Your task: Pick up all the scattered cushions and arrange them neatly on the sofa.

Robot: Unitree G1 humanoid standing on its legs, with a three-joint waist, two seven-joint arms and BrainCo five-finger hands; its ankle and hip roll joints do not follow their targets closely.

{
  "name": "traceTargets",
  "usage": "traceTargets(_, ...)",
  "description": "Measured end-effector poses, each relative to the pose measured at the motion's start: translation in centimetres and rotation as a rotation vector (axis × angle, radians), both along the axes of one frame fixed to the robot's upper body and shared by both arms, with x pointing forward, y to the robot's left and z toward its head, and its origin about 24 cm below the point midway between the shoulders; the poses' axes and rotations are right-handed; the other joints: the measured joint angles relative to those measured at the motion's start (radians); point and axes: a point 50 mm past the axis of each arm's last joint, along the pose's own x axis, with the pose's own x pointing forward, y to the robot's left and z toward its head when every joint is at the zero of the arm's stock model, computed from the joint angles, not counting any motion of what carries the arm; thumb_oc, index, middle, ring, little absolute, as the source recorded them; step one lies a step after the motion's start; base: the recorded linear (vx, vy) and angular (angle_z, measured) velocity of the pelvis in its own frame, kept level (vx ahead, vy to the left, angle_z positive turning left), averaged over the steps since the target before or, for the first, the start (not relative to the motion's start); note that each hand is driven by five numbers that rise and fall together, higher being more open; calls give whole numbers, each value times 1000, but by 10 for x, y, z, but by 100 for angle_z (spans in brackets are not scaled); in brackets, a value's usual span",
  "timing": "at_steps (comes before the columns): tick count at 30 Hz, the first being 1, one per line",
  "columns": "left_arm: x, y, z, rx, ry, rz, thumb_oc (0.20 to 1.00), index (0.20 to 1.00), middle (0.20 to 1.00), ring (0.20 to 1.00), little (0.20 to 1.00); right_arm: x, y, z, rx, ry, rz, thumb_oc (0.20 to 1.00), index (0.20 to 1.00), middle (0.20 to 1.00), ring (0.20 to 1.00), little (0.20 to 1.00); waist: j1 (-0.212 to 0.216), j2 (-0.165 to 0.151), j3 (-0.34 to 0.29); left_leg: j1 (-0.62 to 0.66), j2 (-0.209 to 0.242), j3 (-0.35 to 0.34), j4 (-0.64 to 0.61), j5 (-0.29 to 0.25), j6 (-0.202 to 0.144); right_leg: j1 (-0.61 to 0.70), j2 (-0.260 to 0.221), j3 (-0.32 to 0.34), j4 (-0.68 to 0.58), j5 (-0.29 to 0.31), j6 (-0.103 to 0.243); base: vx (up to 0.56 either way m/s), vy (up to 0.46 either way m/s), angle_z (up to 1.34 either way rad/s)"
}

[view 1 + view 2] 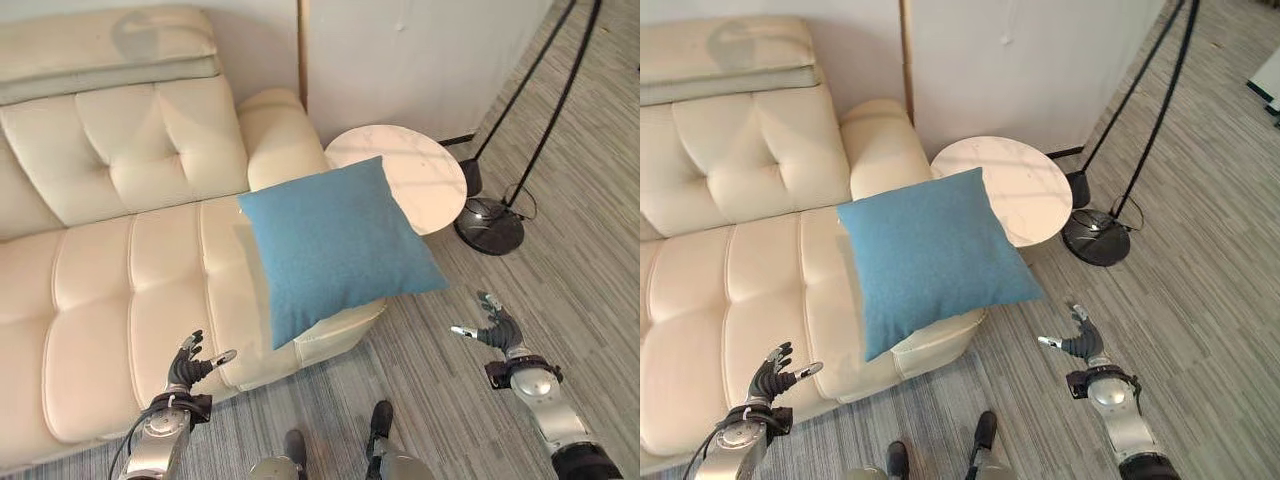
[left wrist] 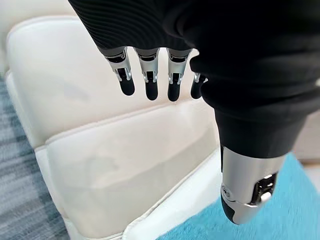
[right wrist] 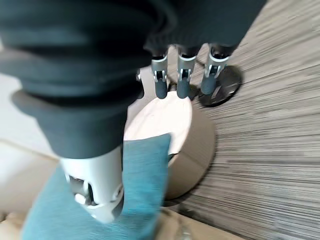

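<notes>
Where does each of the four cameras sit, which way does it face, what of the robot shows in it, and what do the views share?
Left eye: on the head, looking down at the sofa, blue cushion, round table; both hands show, left hand, right hand.
Right eye: beside it, same scene.
Left wrist: along the open left hand at the sofa seat.
Right wrist: along the open right hand toward the table and lamp base.
Shared: all four show the cushion.
</notes>
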Motion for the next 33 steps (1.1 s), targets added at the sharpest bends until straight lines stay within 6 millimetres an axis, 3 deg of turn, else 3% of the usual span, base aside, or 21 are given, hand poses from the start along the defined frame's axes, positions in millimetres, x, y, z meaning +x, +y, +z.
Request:
traceTargets(1,9,0,6,-16,-38,22,1000,1000,1000,1000,1000,14,3,13,-26,-40,28,1000,1000,1000,1000,1000,2,-6,4,-38,0,-1,16,0,0,-27,0,4,-2,11,-4,0,0,0)
traceTargets(4,27,-5,13,-39,-86,37,1000,1000,1000,1000,1000,34,10,25,-57,-62,54,1000,1000,1000,1000,1000,6,-15,9,-55,-2,-2,14,9,1,-36,0,14,-20,27,-4,3,-6,1)
traceTargets(7,48,-13,26,-39,-149,7,1000,1000,1000,1000,1000,48,13,25,-94,-32,69,1000,1000,1000,1000,1000,1,-33,18,-98,-2,-12,18,22,0,-73,-1,27,-20,27,8,-21,-45,11)
traceTargets(11,84,-31,41,-31,-187,-71,1000,1000,1000,1000,1000,75,20,37,-129,-11,76,1000,1000,1000,1000,1000,1,-52,53,-169,1,-25,18,54,-6,-135,2,29,-20,46,-3,-66,-73,13)
traceTargets(12,104,-40,53,-26,-210,-104,1000,1000,1000,1000,1000,94,26,55,-153,-35,84,1000,1000,1000,1000,1000,-1,-51,71,-206,2,-31,18,66,-8,-167,2,29,-20,54,-4,-69,-66,16)
traceTargets(15,136,-52,83,-22,-294,-134,1000,1000,1000,1000,1000,121,42,96,-135,-125,77,1000,1000,1000,1000,1000,-8,-46,131,-234,8,-51,13,91,-17,-189,9,26,-20,66,-14,-79,-82,19)
traceTargets(16,159,-62,102,-5,-305,-153,1000,1000,1000,1000,1000,137,52,116,-166,-136,74,1000,1000,1000,1000,1000,-10,-46,132,-278,15,-60,20,97,-24,-224,14,24,-20,68,-16,-80,-77,18)
traceTargets(21,202,-97,176,63,-476,-243,1000,1000,1000,1000,1000,158,83,176,-272,-249,122,1000,1000,1000,1000,1000,-15,-36,167,-370,36,-90,23,129,-46,-300,40,21,-20,79,-29,-59,-39,13)
traceTargets(25,204,-99,177,43,-477,-234,1000,1000,1000,1000,1000,159,88,179,-295,-255,142,1000,1000,1000,1000,1000,-20,-17,181,-379,50,-105,19,133,-53,-305,55,27,-20,78,-31,-9,-4,4)
traceTargets(26,204,-100,177,36,-475,-233,1000,1000,1000,1000,1000,159,89,178,-302,-253,147,755,755,755,755,755,-20,-17,181,-379,51,-105,18,134,-54,-305,56,27,-20,78,-32,0,0,0)
traceTargets(27,204,-99,177,37,-476,-230,906,906,906,906,906,159,89,177,-306,-251,147,341,341,341,341,341,-20,-17,181,-379,52,-105,18,134,-55,-305,57,27,-20,78,-32,0,0,0)
traceTargets(28,203,-104,175,26,-474,-235,200,200,200,200,200,158,91,176,-298,-251,152,200,200,200,200,200,-20,-17,181,-376,52,-105,18,135,-56,-302,57,28,-20,79,-34,0,0,0)
traceTargets(33,203,-106,174,13,-478,-206,200,200,200,200,200,153,98,163,-207,-250,168,200,200,200,200,200,-20,-16,180,-352,49,-106,17,136,-57,-278,55,29,-20,79,-35,0,0,0)
